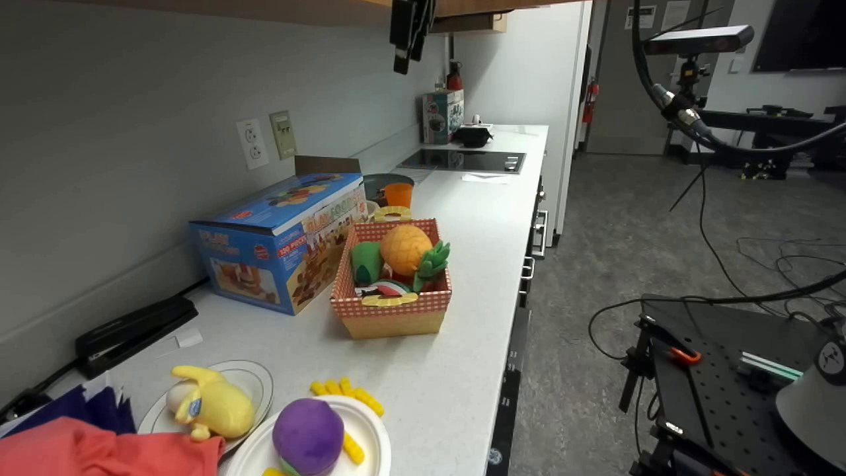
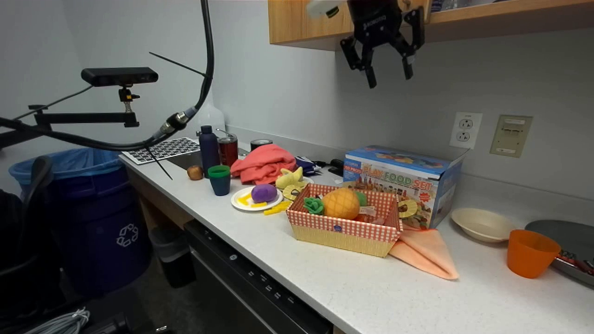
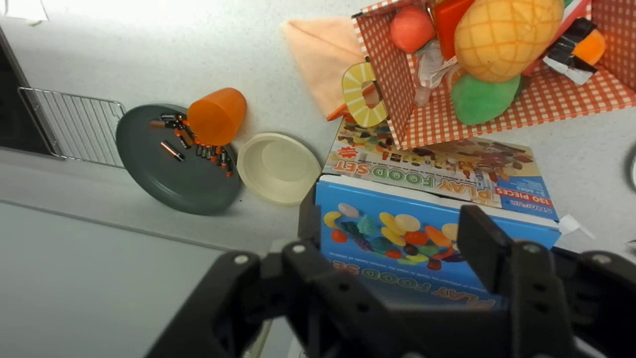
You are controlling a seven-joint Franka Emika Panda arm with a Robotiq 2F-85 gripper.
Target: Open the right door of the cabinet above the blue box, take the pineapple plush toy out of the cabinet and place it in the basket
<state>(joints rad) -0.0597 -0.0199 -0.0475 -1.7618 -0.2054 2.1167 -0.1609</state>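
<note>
Oval, green-crowned, orange-yellow pineapple plush toy [image 2: 341, 205]: in squarish tan card basket [image 2: 337, 238], below black two-fingered metal pincer [image 2: 390, 74]. Pincer jaws parted, empty. Placing judged done; nothing apparently left

The cabinet [image 2: 304, 23] is wood, the blue box [image 2: 394, 178] glossy cardboard, the basket [image 2: 341, 239] printed card, the pineapple toy [image 2: 341, 203] matt plush.

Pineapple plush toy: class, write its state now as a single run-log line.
pineapple plush toy: in basket, beside green plush | gripper: open, empty, above counter | placement: done
</note>
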